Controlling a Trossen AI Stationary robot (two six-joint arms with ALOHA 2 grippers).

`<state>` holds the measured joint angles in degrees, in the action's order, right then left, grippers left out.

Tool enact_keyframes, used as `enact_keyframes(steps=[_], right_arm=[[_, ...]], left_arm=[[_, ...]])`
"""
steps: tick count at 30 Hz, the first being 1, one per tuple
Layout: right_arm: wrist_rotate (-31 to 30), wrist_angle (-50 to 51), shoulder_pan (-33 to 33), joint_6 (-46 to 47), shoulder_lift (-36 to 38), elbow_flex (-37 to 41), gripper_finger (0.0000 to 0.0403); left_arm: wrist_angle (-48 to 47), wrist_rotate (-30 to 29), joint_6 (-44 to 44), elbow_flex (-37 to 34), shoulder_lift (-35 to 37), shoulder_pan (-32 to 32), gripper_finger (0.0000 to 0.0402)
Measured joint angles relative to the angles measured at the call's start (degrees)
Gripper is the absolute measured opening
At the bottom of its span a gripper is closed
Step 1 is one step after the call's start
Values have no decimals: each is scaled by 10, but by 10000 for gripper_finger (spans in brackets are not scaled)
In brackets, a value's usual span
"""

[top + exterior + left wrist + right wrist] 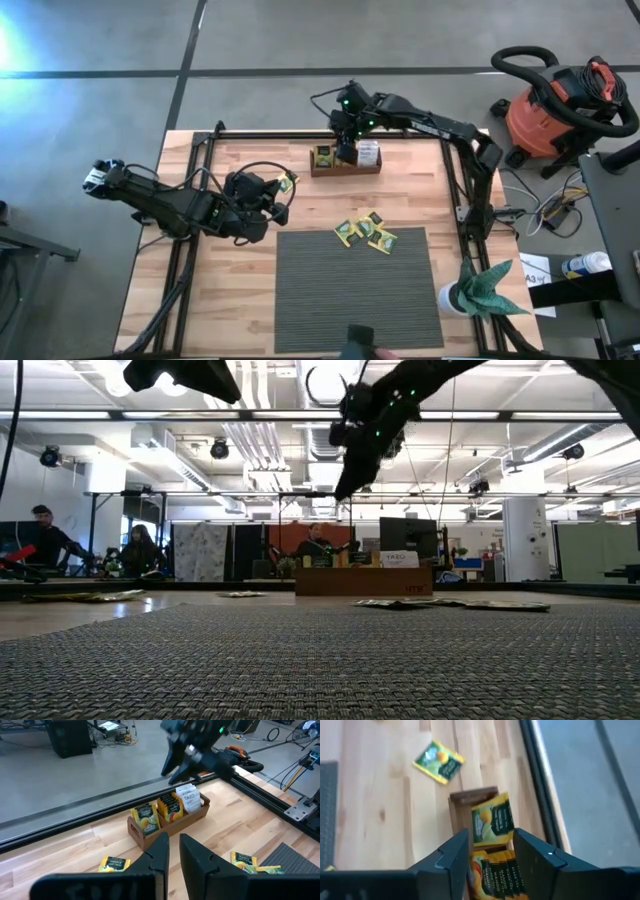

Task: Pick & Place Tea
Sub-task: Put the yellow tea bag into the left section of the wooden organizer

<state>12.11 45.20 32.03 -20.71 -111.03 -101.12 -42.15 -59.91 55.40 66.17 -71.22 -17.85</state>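
Hovering over the wooden tray [345, 165] at the table's far edge, our right gripper [347, 148] has its fingers [451, 856] spread with a clear gap and nothing between them. Only our right wrist camera looks down through that gap: directly below stand orange sachets [496, 873] packed upright in the middle compartment, and just beyond the fingertips a yellow-green sachet [492, 820] leans in the end compartment. Farther out from that end of the tray, one loose sachet [438, 762] lies flat on bare wood.

Our left gripper [270, 196] hangs over the table near its own side, its fingers [157, 856] only slightly parted and empty. Its wrist camera gives us what the overhead view cannot: the tray's three fills side by side, a yellow-green sachet [145, 817], the orange ones [170, 807], then white sachets [189, 800], with our right gripper [176, 766] above them.

From overhead we see the scattered cluster of yellow-green sachets [366, 233] at the far edge of the grey ribbed mat [355, 295], well apart from both grippers, and one sachet [287, 182] just beside our left gripper.
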Motion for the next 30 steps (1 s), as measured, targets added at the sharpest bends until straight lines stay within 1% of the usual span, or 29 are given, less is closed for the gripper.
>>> enact_keyframes(steps=[6,12,22,30], right_arm=[[0,1,-3,7,40,4,140],[1,18,-5,8,64,4,133],[1,33,-7,6,68,7,123],[1,38,-7,6,68,9,128]], left_arm=[[0,0,0,0,0,0,39],[1,0,2,0,0,2,39],[6,0,3,0,0,3,39],[6,0,3,0,0,9,39]])
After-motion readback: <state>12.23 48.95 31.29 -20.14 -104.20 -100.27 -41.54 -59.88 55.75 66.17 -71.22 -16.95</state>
